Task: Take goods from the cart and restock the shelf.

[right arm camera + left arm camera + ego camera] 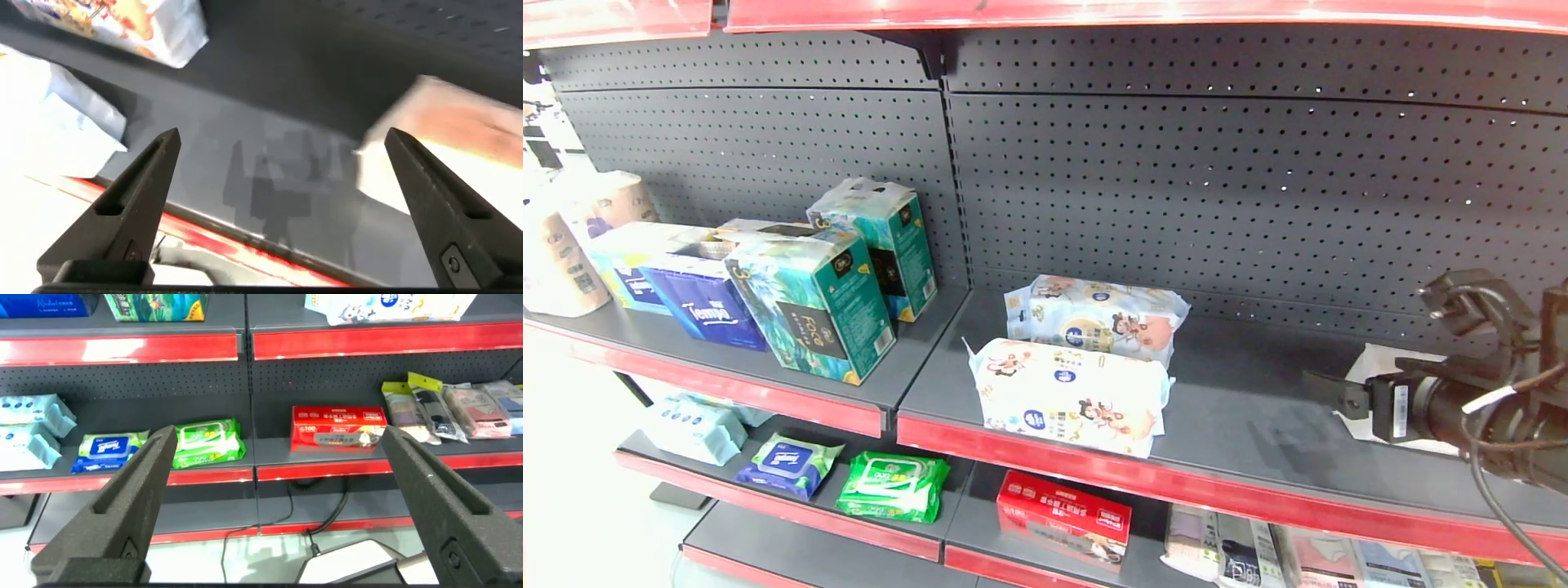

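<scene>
The white pack [1376, 363] lies at the shelf's [1241, 400] right end, just beside my right gripper [282, 137], whose fingers are spread and empty. I judge the pack placed, so I'd back straight out over the red front edge. 2 printed packs [1070, 396] sit well left, with bare shelf between. My left gripper [279, 434], also spread and empty, faces the lower shelves.
</scene>
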Motion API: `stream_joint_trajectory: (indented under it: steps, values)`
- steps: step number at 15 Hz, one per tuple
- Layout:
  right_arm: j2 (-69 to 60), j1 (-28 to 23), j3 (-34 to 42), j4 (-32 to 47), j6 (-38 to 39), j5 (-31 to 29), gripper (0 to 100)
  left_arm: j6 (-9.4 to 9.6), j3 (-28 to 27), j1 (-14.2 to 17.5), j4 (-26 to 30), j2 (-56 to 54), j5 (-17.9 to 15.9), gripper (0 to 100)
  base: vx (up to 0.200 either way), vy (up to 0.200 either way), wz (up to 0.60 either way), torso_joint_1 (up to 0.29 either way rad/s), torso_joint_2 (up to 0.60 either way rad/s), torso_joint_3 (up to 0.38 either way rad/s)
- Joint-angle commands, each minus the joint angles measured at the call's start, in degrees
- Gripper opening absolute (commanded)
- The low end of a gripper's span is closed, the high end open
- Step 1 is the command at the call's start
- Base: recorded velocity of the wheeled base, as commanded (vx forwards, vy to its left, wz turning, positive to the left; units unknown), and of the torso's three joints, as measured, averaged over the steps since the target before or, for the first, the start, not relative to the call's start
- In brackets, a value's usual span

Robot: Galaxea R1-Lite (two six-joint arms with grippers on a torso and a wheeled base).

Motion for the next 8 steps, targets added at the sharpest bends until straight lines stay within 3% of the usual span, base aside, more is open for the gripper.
stream_joint_trajectory:
  steps: [1,7,8]
  values:
    - [-6.95,-2.67,3.96,-0.07,-1.20,-0.03,100,-0.27,0.01,-0.01,0.00,0.09,-0.02,100,0.000,0.000,0.00,0.000,0.00,0.000]
    - [-18.20,-8.56,11.08,0.10,-5.15,-1.18,100,-0.19,0.01,-0.01,-0.09,0.09,-0.28,100,0.000,0.000,0.00,0.000,0.00,0.000]
    - [-19.79,-11.72,12.75,0.10,-6.38,-1.18,100,-0.19,0.01,-0.01,0.00,0.09,-0.81,100,0.000,0.000,0.00,0.000,0.00,0.000]
